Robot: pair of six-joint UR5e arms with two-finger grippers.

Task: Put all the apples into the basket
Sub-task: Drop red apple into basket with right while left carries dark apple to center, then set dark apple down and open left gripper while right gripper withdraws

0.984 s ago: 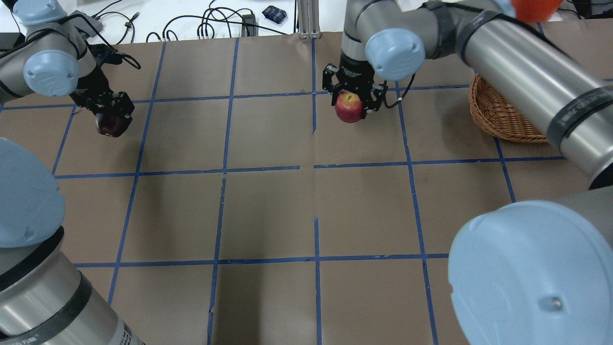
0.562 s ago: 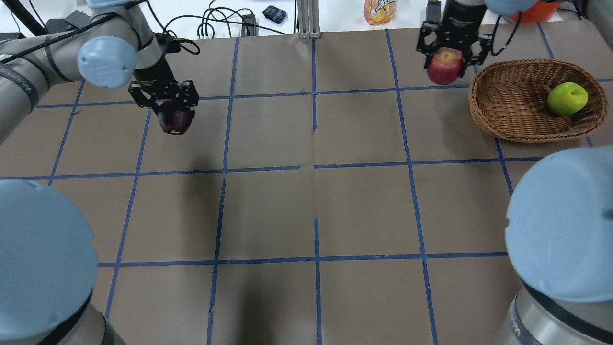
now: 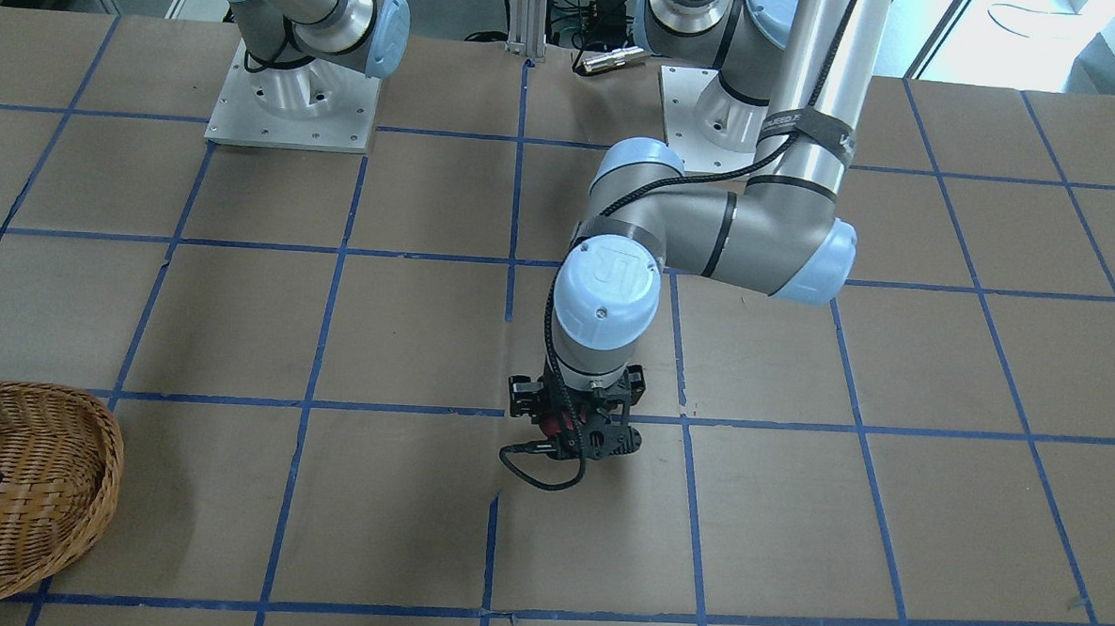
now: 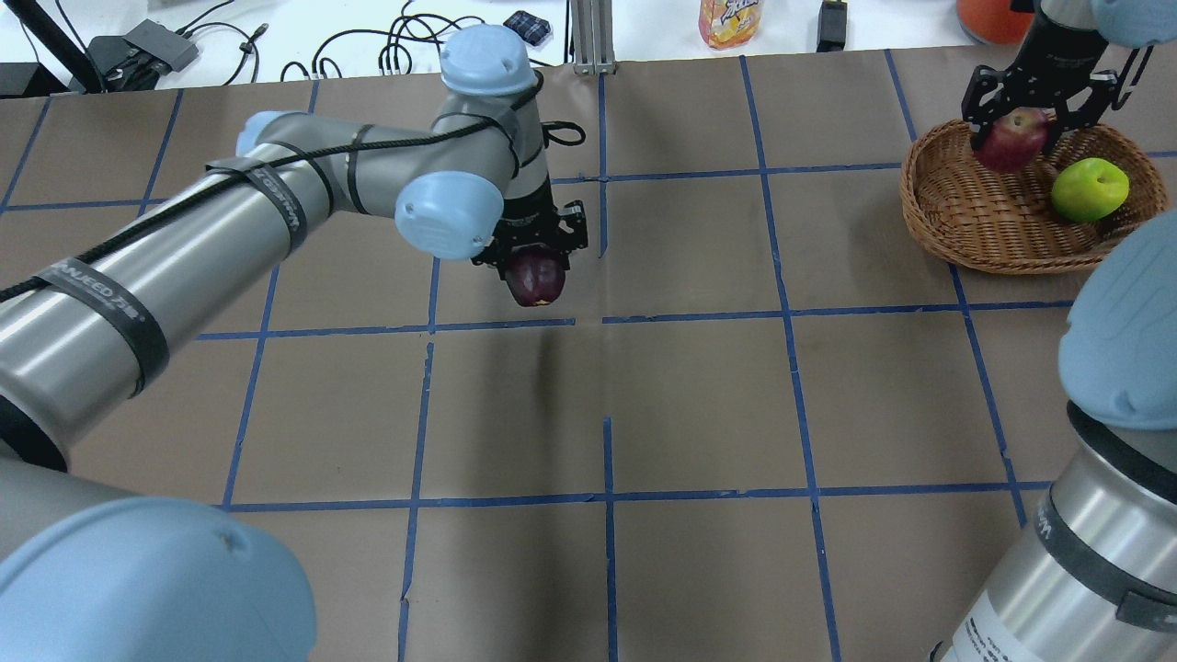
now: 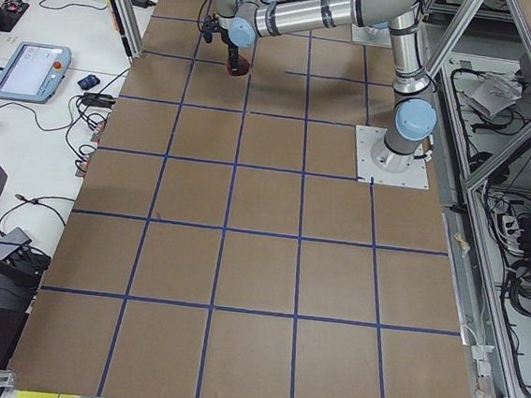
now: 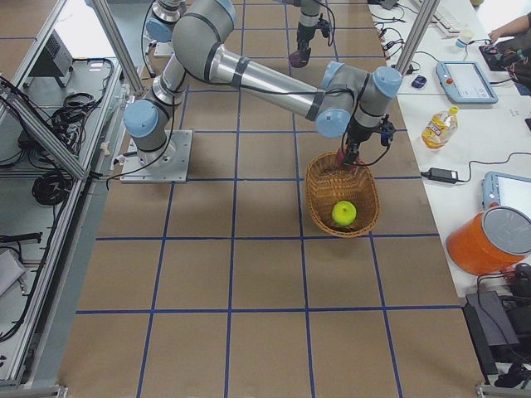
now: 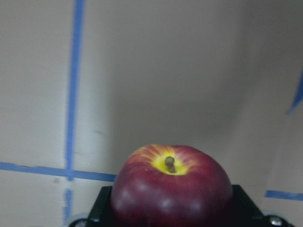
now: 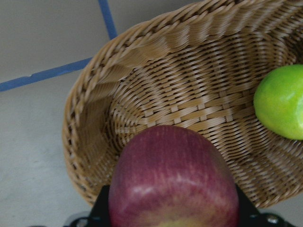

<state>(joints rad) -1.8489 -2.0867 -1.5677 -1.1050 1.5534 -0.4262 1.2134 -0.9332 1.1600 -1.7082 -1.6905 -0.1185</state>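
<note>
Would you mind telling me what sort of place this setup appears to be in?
Most likely a robotics lab workcell: the table is papered and marked with a blue tape grid, a teach pendant and cables lie on the side bench, and aluminium framing surrounds it.

The tabletop (image 4: 699,405) is covered in brown paper, divided into squares by lines of blue tape (image 4: 607,501). Several tape lines are broken near the centre, and paper seams show there. One wicker basket (image 4: 929,216) stands directly on it, at the far right in the overhead view, set over a crossing of tape lines. Two square metal base plates are bolted on at the robot's side, one under the right arm (image 3: 340,125), one under the left arm (image 3: 680,93). An aluminium post (image 4: 588,37) stands at the far edge.
</note>
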